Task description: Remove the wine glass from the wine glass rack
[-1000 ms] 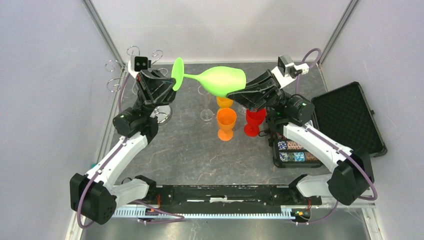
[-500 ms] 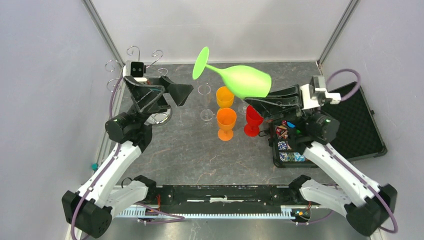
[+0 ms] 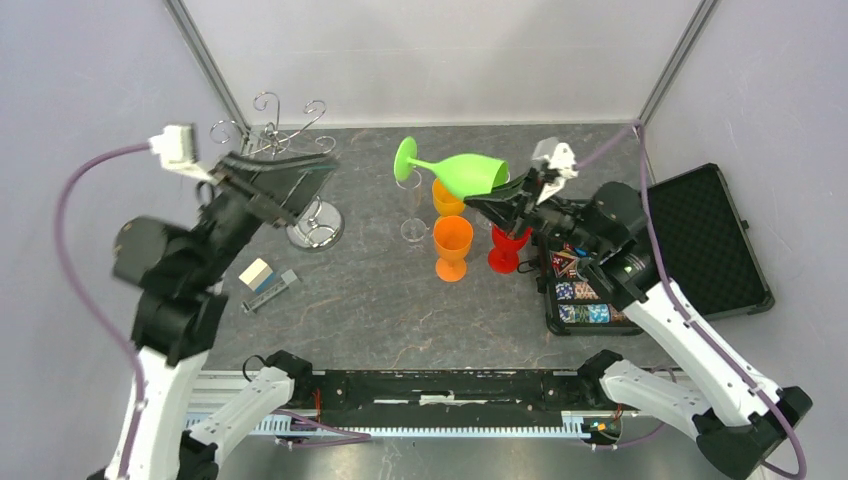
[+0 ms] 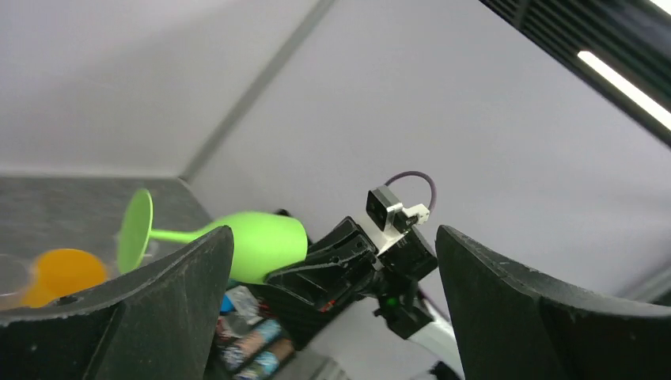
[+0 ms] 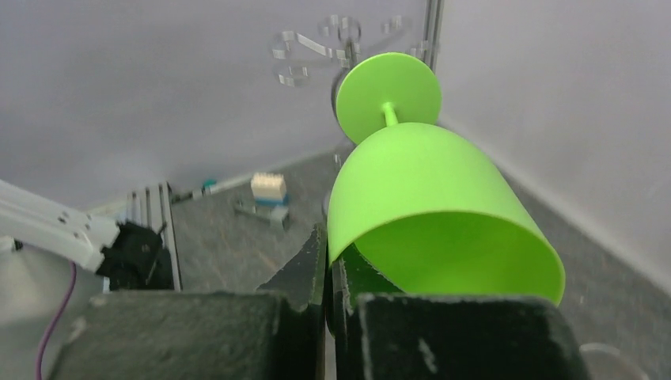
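Both fingers of the right gripper [image 3: 487, 203] are pinching the wine glass [image 3: 465, 172] at its bowl rim, and it's lying sideways above the orange cups [image 3: 452, 240], foot pointing left toward the wine glass rack [image 3: 315, 232], while the left gripper [image 3: 305, 190] is gaping wide, empty, beside that rack

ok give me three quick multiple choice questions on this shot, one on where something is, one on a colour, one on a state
1. Where on the table does the wine glass rack stand?
A) front right
B) back left
C) dead centre

2. What colour is the wine glass in the right pincer?
A) red
B) orange
C) green

3. How is the left pincer?
A) open, gripping nothing
B) shut on the glass stem
C) shut on a rack hook

Answers:
1 B, its round base sits near the far left corner.
2 C, the bowl clamped at its rim is bright green.
3 A, its own camera shows it gaping wide with nothing in its grip.
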You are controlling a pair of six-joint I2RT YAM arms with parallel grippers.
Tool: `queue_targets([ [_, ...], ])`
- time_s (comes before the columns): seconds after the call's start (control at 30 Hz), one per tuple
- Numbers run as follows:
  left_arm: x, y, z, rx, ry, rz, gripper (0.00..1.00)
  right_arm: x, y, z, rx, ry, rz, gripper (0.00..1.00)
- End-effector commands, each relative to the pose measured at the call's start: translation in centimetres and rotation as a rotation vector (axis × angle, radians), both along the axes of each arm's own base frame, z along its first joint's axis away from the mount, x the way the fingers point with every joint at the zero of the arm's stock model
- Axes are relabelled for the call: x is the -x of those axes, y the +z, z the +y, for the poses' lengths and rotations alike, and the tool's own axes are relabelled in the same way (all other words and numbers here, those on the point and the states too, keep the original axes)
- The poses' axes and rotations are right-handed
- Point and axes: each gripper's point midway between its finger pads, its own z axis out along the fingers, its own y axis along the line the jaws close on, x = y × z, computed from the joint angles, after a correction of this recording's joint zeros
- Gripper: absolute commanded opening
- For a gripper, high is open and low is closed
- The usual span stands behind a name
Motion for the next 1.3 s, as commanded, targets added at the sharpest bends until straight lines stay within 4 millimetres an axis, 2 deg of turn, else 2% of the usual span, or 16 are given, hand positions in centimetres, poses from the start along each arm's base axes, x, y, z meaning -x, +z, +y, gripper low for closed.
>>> queue_targets([
  [0.0,-1.1,-4.9,6.2,-0.313,0.398,0.034,1.0,0.1,-4.9,1.1,0.196,0.029,0.082,0.0],
  [0.2,-0.9,-5.6,9.0,-0.363,0.542,0.04,1.0,0.3,-9.8,5.2,0.414,0.037,0.159,0.0],
  [0.3,-0.8,-6.0,9.5,-0.379,0.565,0.047,1.0,0.9,-12.9,7.2,0.554,0.042,0.183,0.0],
  [0.5,-0.9,-6.7,10.1,-0.418,0.592,0.055,1.0,1.2,-17.5,9.9,0.815,0.007,0.197,0.0],
  [0.57,-0.8,-6.7,10.5,-0.444,0.61,0.048,1.0,0.9,-18.6,10.3,0.896,-0.015,0.184,0.0],
  [0.77,0.5,-5.7,13.8,-0.481,0.761,0.021,1.0,0.7,-21.8,11.5,1.101,0.008,0.139,0.0],
  [0.93,1.3,-5.8,15.3,-0.485,0.824,0.016,1.0,0.0,-24.1,11.7,1.216,-0.005,0.145,0.0],
  [1.07,1.4,-6.1,15.1,-0.52,0.809,-0.002,1.0,-0.1,-25.7,11.7,1.291,0.016,0.146,0.0],
  [1.27,0.9,-6.5,14.8,-0.543,0.8,0.001,1.0,-0.3,-26.6,12.2,1.315,0.035,0.142,0.0],
])
